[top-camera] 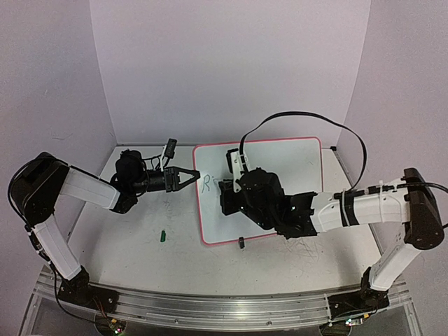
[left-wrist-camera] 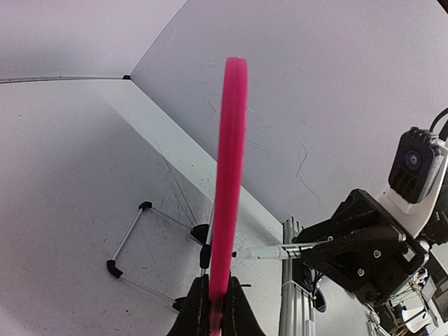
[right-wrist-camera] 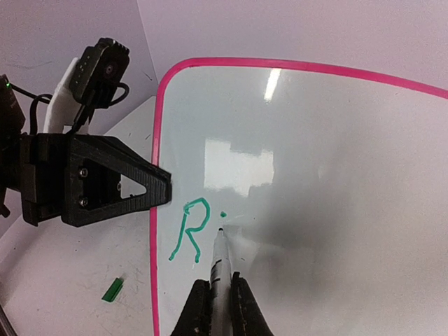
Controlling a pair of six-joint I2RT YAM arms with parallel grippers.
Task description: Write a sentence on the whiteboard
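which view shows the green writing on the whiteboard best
Right wrist view: the green writing, an R and a dot, reads clearly on the whiteboard. Top external shows only a faint small mark near the board's left edge. Left wrist sees the board edge-on, no writing.

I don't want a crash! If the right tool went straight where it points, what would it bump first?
The whiteboard, just right of the green R. The marker in the right tool points at it, tip seemingly touching.
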